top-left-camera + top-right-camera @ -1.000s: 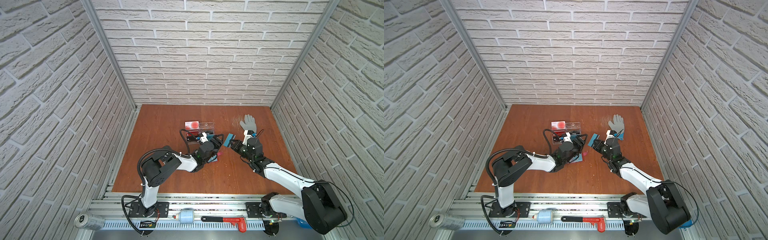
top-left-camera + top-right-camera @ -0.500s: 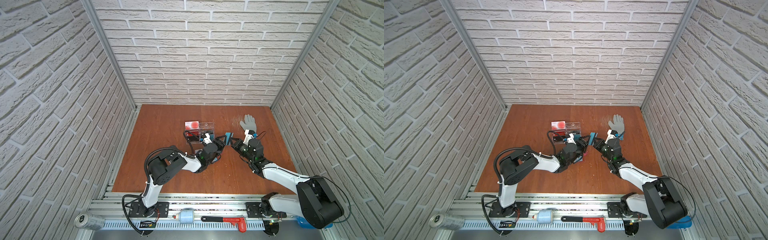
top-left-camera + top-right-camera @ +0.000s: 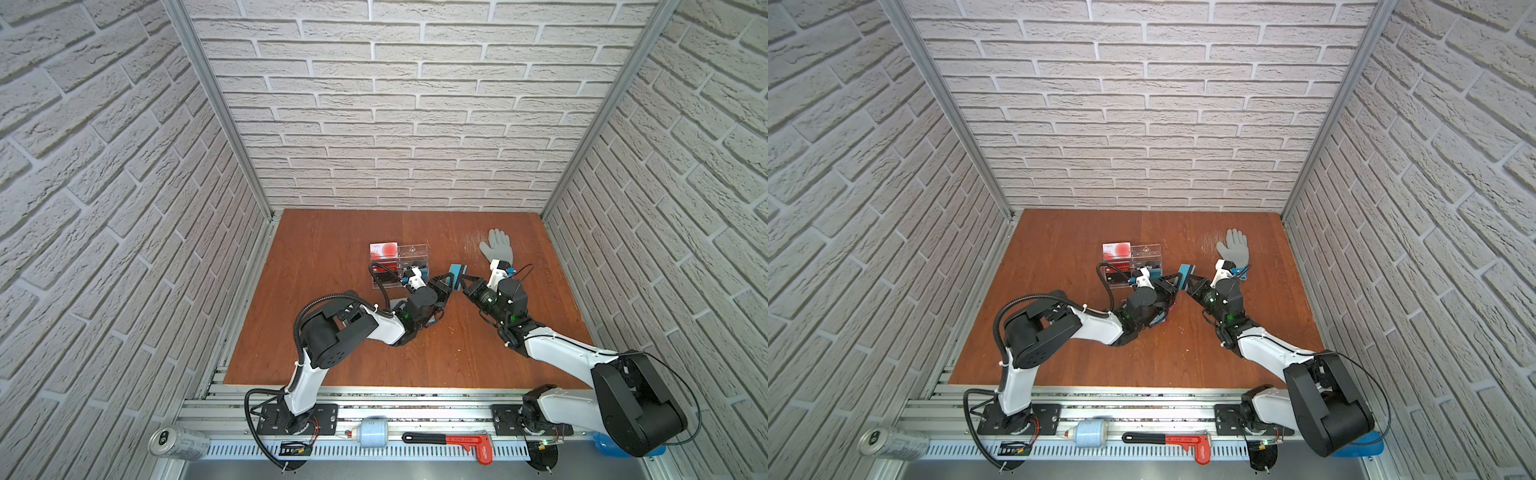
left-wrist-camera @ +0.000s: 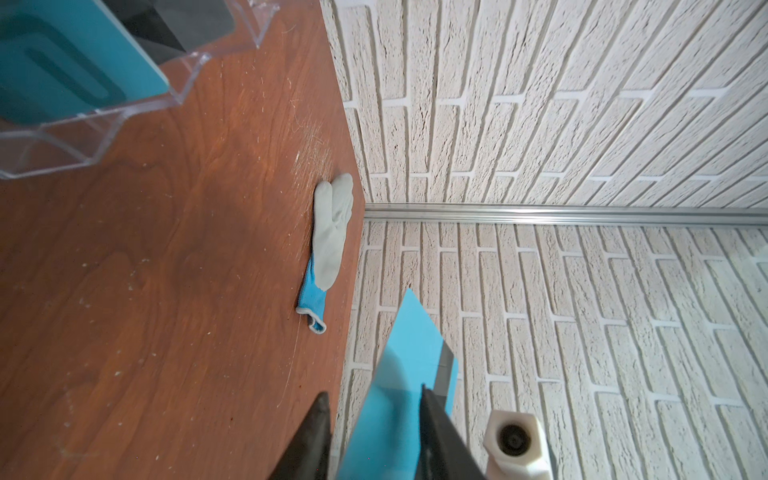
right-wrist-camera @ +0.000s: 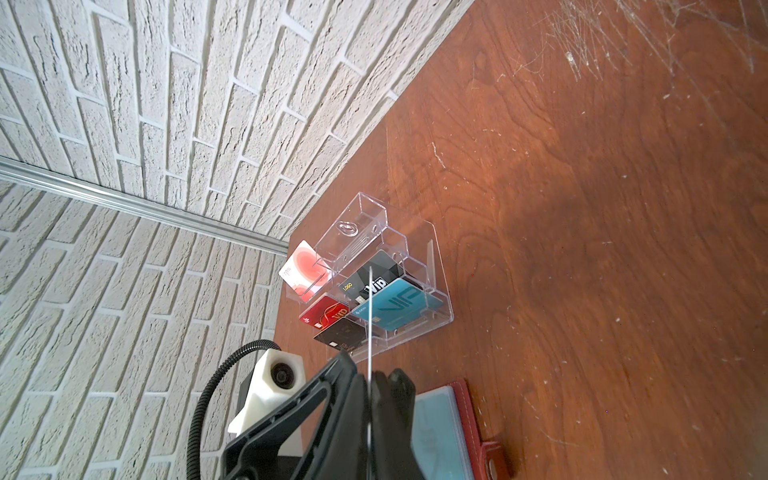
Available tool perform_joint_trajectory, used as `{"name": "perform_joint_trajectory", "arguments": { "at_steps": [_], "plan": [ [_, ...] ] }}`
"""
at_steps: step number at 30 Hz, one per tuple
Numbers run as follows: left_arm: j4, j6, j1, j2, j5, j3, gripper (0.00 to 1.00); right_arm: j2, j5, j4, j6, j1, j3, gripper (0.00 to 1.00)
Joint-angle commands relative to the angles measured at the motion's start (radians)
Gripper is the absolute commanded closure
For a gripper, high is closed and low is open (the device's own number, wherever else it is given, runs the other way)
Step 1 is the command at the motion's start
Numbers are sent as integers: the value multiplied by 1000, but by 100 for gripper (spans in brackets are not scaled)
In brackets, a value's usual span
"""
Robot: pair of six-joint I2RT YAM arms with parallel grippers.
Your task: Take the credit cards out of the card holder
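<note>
Card: one credit card [image 3: 457, 277], thin rigid plastic, pale blue with a grey stripe near one end [image 4: 446, 365]. It is held on edge in the air beside the acrylic stand [image 3: 411, 253], between the stand and the grey knit glove [image 3: 496, 249].

Right gripper [image 5: 370, 365]: black fingers closed flat on the card, which shows here only as a hairline edge [image 5: 369, 332].

Left gripper [image 4: 374, 392]: jaws part-open and straddling the same card. One finger [image 4: 428, 411] lies against its face. The other finger [image 4: 320, 424] stands off it, with wall showing in the gap.

Card holder [image 5: 471, 432]: red, leather-grained, stitched edge, snap tab. It lies open and flat on the table [image 3: 332, 257], just off the stand's low front step. Its clear pocket, with a pale blue card inside, faces up. In both top views the left arm covers most of it.

Stand: clear, stepped tiers with sharp moulded edges. It holds glossy printed cards: teal [image 5: 399, 305], black [image 5: 374, 276], red [image 5: 326, 316] and white with a red disc [image 5: 305, 270].

Table: reddish wood grain, scratched pale on the stand's glove side.
</note>
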Motion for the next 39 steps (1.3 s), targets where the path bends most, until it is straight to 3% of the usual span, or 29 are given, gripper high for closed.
{"name": "perform_joint_trajectory", "arguments": {
  "at_steps": [1,7,13,19,23,27,32,35,39],
  "plan": [
    [70,2,-5,17,-20,24,67,22,5,78,13,-5,-17,93],
    [67,5,-8,15,-18,31,71,54,-2,132,28,-5,-27,94],
    [68,3,-9,22,-11,34,83,58,-4,119,23,-6,-18,93],
    [72,8,-9,24,-10,31,93,71,-77,51,-27,-9,29,90],
    [65,19,0,20,6,29,96,46,-93,-26,-70,-17,48,76],
    [44,31,26,11,60,22,99,-24,-67,-102,-107,-28,47,47],
    [15,49,98,-29,174,-38,100,-164,35,-291,-181,-44,72,22],
    [-65,102,165,-94,294,-78,100,-238,97,-414,-256,-46,108,16],
    [-313,235,256,-202,496,-73,100,-261,135,-551,-350,-43,176,8]
  ]
}}
